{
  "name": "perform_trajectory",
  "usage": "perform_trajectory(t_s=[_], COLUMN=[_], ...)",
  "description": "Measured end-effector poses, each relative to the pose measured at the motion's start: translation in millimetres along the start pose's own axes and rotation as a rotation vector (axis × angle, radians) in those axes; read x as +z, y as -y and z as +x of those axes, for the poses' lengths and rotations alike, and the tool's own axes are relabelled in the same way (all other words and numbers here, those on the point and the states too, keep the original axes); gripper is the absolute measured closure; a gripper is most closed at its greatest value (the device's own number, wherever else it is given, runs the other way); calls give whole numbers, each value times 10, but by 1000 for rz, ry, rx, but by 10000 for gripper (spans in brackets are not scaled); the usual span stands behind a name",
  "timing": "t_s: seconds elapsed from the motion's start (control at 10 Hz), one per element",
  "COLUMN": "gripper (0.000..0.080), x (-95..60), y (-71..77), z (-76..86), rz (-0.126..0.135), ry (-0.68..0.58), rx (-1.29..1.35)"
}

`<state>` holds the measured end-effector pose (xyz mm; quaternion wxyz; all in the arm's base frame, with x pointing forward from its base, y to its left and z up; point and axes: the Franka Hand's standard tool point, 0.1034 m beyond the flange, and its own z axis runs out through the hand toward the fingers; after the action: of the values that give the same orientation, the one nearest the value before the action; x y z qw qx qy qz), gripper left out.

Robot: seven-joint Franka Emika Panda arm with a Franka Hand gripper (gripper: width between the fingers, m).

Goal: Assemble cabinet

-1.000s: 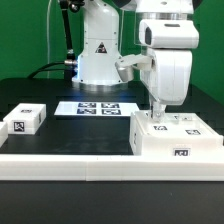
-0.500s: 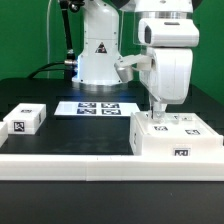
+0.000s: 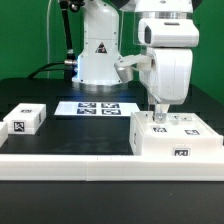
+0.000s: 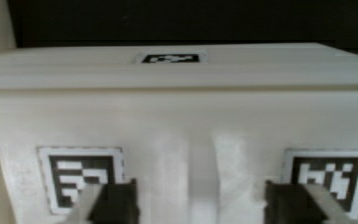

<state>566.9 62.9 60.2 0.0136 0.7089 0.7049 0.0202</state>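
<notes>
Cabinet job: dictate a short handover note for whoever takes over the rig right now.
Gripper: open, low over the top of the cabinet body. Its jaws stand either side of a raised white part between two tags and do not seem to clamp it.
Things: the cabinet body is at the exterior view's right. One small tagged panel lies loose at the exterior view's left. The marker board lies farther back between them.
Done: unclear from these views.
Left: at least the loose panel is not yet fitted.
</notes>
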Motion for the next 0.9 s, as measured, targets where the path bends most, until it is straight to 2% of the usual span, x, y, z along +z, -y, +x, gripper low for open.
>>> perform_trajectory(t_s=[0.1, 0.3, 0.7, 0.9], gripper=[281, 35, 1, 2], x=[0, 0, -16, -155], y=[0, 0, -2, 41], z=[0, 0, 0, 1], rz=[0, 0, -2, -15], ry=[0, 0, 1, 10], rx=[0, 0, 4, 38])
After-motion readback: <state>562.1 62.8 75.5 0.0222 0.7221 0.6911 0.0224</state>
